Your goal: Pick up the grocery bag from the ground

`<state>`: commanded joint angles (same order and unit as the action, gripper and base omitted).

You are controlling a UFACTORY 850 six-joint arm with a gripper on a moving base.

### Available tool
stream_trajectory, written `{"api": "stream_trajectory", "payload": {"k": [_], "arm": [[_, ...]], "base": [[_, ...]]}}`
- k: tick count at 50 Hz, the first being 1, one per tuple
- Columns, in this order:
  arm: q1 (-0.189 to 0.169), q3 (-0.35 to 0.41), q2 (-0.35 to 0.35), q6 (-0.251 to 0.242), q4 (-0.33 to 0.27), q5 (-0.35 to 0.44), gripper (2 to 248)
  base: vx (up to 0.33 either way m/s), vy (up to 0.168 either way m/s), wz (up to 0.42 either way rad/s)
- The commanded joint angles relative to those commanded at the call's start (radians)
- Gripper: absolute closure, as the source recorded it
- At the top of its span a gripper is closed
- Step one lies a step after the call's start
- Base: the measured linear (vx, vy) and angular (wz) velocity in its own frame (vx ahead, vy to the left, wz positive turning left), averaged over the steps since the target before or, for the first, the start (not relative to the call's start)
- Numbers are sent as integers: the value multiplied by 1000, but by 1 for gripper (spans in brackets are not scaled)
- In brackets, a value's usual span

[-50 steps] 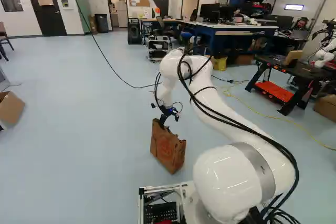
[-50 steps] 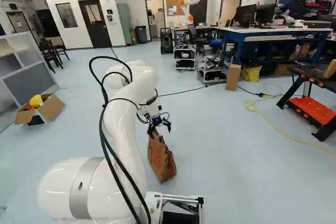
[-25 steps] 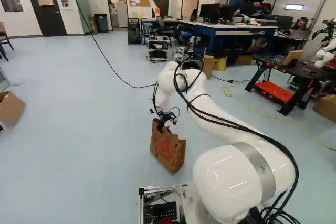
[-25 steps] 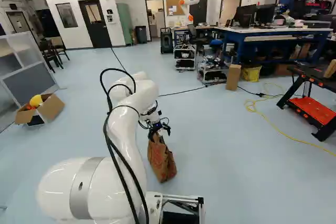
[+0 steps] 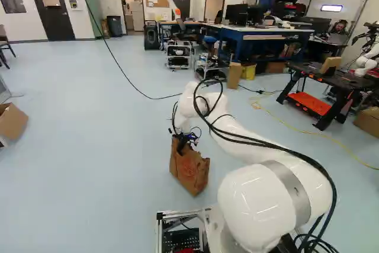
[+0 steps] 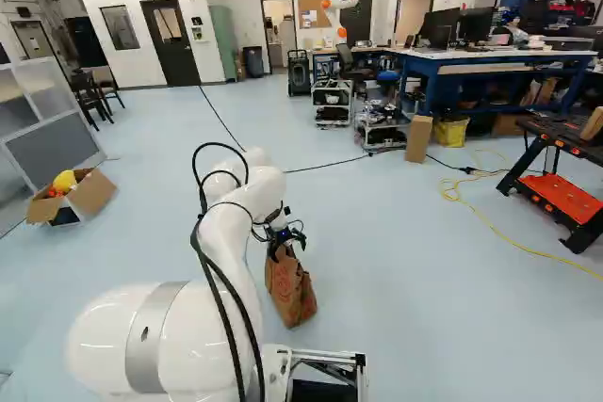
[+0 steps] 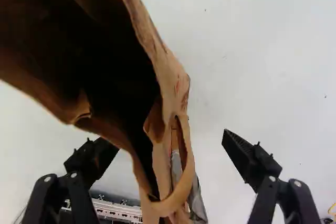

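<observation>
I have the claw (image 7: pixel 168 144) spread astride one end of the bag (image 5: pixel 190 171) upright on the floor (image 5: pixel 100 146), its handle (image 7: pixel 189 174) between the fingers and its open mouth running out ahead, so I'd close across that end.

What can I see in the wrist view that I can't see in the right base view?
Only the wrist view shows the dark inside of the grocery bag, with a handle loop between the open fingers of the end effector.

Only the right base view shows the white arm, the workbench and the cardboard box with something yellow in it.

Both show the bag, the end effector and the floor.
</observation>
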<state>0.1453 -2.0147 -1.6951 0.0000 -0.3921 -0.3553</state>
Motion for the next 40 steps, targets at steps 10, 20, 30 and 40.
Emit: {"api": "stream_trajectory", "payload": {"k": [10,20,30,40], "arm": [[0,-5,-5,0,0,0,3],[0,-5,-5,0,0,0,45],[0,-5,-5,0,0,0,122],[0,-5,-5,0,0,0,194]], "base": [[0,0,0],[0,0,0],[0,0,0],[0,0,0]]}}
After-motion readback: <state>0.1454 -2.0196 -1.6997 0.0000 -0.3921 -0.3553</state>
